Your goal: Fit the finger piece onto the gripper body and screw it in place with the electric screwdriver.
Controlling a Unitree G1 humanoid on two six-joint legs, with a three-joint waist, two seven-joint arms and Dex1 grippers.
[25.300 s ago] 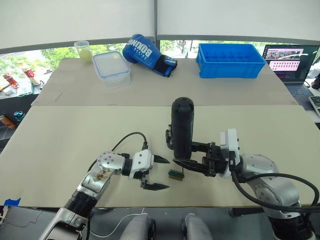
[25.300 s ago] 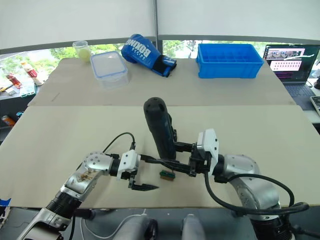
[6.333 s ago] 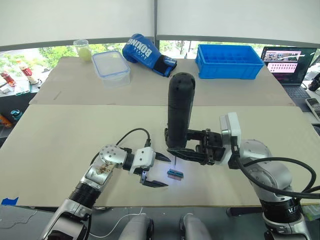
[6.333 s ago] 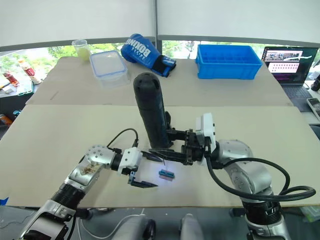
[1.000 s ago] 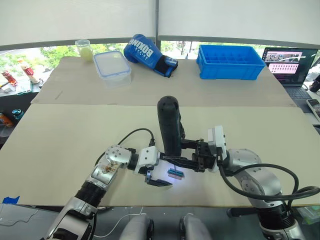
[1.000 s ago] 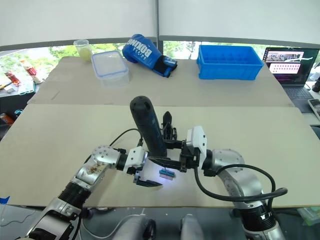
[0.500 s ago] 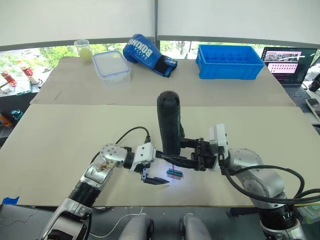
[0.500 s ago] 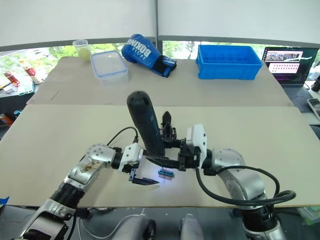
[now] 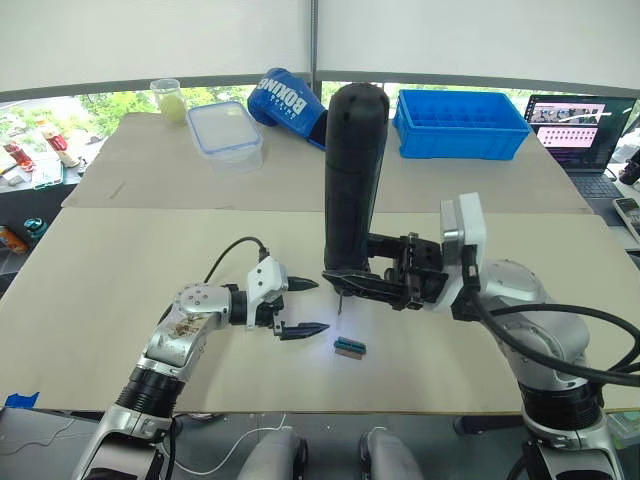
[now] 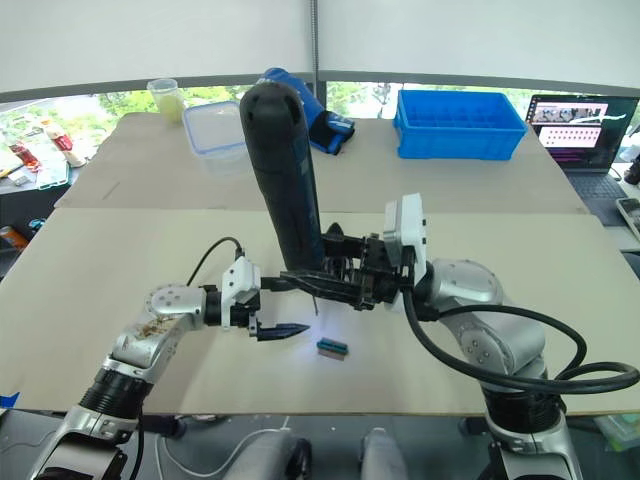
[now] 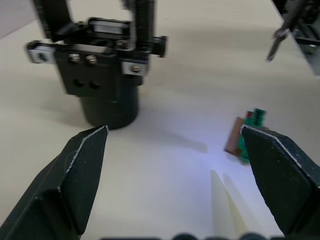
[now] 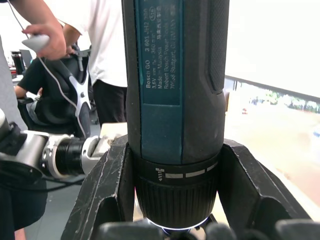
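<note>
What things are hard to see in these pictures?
- Black chunky gripper body: left wrist view cuts off its top, so whether the finger piece is fitted is unclear.
- Thick dark blue-black electric screwdriver in the right hand: right wrist view hides the bit below the collar.
- Small green-and-brown block: too small for detail in the eye views.

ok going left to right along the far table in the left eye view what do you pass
yellowish cup → clear lidded container → blue boxing glove → blue bin → laptop
</note>
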